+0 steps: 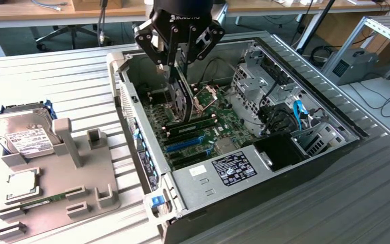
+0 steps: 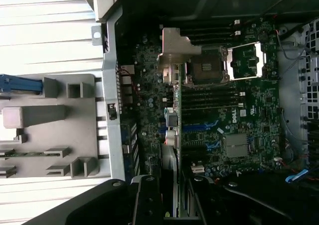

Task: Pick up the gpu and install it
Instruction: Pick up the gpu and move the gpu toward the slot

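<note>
In the exterior view the hand (image 1: 175, 62) hangs at 12 o'clock over the open computer case (image 1: 249, 168), its fingers clenched on the top edge of the gpu (image 1: 181, 99). The card hangs upright and edge-on, its lower end down inside the case, just above the motherboard (image 1: 219, 129). The blue expansion slots (image 1: 181, 145) lie at 6 o'clock from the card's lower end; whether card and board touch cannot be told. The case lies on its side on the ribbed metal table (image 1: 59, 81). At 9 o'clock from the case sits a grey holder tray (image 1: 79, 178). A silver hard drive (image 1: 22, 134) with a white label sits at the tray's 11 o'clock corner. A square processor chip (image 1: 22, 183) lies at 6 o'clock from the drive, and a narrow green memory stick (image 1: 46, 201) lies just beyond the chip, again toward 6 o'clock. In the wrist view the hand (image 2: 173, 200) shows as two dark fingers with the gpu (image 2: 171, 135) gripped between them, seen edge-on as a thin pale strip running out over the motherboard (image 2: 249, 105). The card's far end lies close to the open processor socket (image 2: 214, 65), and the blue slots (image 2: 199, 128) lie just beside the strip. The grey holder tray (image 2: 75, 120) lies outside the case wall (image 2: 112, 85).
</note>
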Controlling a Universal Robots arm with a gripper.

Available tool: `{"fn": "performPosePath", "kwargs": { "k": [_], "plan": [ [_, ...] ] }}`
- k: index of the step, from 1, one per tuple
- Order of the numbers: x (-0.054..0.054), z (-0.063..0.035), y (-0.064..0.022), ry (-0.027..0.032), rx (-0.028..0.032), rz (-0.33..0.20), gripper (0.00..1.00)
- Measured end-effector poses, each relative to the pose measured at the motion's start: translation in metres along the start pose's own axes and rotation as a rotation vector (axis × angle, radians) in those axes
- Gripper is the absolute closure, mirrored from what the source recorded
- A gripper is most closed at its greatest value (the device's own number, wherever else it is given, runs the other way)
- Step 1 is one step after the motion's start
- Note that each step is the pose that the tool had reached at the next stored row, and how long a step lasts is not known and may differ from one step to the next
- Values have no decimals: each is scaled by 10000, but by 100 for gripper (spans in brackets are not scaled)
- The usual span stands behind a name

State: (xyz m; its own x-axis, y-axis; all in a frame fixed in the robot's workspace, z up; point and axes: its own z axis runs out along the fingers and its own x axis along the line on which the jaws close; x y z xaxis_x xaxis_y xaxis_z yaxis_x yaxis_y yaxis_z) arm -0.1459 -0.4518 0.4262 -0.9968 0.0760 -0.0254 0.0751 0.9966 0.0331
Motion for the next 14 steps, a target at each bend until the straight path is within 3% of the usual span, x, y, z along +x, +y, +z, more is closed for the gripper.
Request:
{"fn": "performPosePath", "kwargs": {
  "k": [14],
  "plan": [
    [-81,32,5,0,1,0,74]
  ]
}}
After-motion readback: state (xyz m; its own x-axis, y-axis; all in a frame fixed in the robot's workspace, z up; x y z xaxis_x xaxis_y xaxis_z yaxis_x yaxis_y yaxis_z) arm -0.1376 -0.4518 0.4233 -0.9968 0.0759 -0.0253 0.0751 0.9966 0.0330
